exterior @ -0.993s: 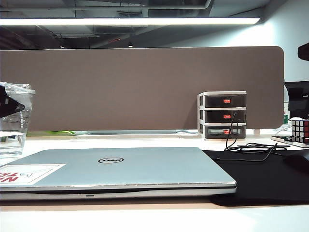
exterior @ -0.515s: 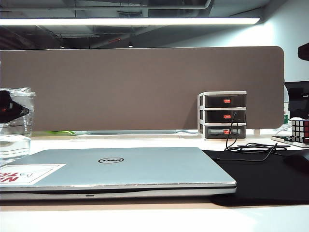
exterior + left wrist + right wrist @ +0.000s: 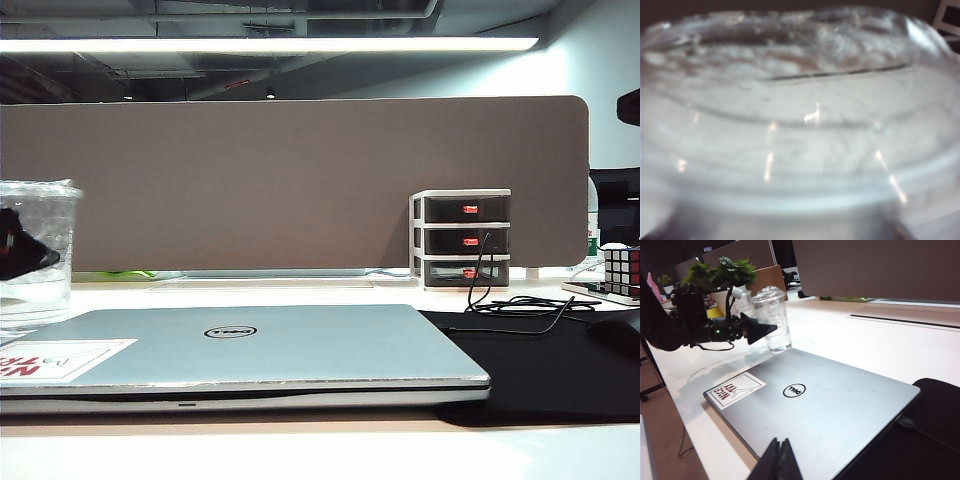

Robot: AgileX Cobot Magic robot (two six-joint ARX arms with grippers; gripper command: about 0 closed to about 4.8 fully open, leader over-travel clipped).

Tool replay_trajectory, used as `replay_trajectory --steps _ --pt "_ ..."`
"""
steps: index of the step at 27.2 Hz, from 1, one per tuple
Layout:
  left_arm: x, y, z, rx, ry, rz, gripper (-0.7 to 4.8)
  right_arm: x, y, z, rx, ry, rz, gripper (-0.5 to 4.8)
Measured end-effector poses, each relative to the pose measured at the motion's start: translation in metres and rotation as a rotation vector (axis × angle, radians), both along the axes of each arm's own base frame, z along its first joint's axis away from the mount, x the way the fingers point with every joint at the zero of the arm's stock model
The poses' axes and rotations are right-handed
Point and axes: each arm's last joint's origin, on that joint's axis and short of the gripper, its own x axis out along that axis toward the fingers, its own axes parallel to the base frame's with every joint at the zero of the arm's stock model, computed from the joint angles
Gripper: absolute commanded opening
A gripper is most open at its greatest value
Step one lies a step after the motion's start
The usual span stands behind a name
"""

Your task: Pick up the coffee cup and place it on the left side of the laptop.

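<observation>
Lowered: coffee cup (image 3: pixel 35 255) beside laptop (image 3: pixel 260 345); left pincer (image 3: pixel 757 330) spread, right pincer (image 3: pixel 777 460) closed.

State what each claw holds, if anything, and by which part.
Right claw: shut, nothing held. Left claw sits against the coffee cup at mid-height, cup standing on the table; whether it grips cannot be told.

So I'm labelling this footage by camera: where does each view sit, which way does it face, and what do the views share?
Exterior view: low at the table's front edge, facing the laptop and the partition; the left gripper shows by the coffee cup.
Left wrist view: right against the cup's clear wall; no gripper visible.
Right wrist view: above the laptop's near corner, facing the cup; the shut right gripper shows.
Shared: all three see the cup.
</observation>
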Motion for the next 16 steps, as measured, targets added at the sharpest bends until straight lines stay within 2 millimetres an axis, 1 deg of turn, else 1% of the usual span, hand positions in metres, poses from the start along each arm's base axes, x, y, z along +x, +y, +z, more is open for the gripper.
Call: replay_trajectory --steps 4,7,8,9,11,12,13,14,15,16 --pt "-0.024 0.002 -0.01 -0.002 0.008 0.028 4.79 0.0 0.0 0.0 0.0 0.0 0.0 -0.01" --pt "-0.044 0.012 -0.016 -0.014 0.027 0.094 4.79 0.0 0.0 0.0 0.0 0.0 0.0 -0.01" --pt "-0.051 0.014 -0.019 -0.035 0.048 0.112 4.79 0.0 0.0 0.0 0.0 0.0 0.0 -0.01" --pt "-0.063 0.013 -0.022 -0.083 0.066 0.136 4.77 0.0 0.0 0.0 0.0 -0.001 0.0 -0.01" --pt "-0.073 0.009 -0.02 -0.168 0.081 0.163 3.82 0.0 0.0 0.0 0.0 -0.001 0.0 -0.01" --pt "-0.077 0.008 -0.019 -0.183 0.08 0.17 2.69 0.0 0.0 0.0 0.0 -0.002 0.0 -0.01" --pt "-0.085 0.005 -0.016 -0.195 0.079 0.173 2.23 0.0 0.0 0.0 0.0 -0.003 0.0 -0.01" --pt "-0.09 0.003 -0.015 -0.197 0.074 0.169 0.92 0.0 0.0 0.001 0.0 -0.007 0.0 -0.01" --pt "-0.095 0.001 -0.01 -0.194 0.051 0.166 0.32 0.0 0.0 0.001 0.001 -0.01 0.0 -0.01" --pt "-0.097 0.001 -0.008 -0.19 0.038 0.166 -0.05 0.0 0.0 0.001 0.001 -0.01 0.0 -0.01"
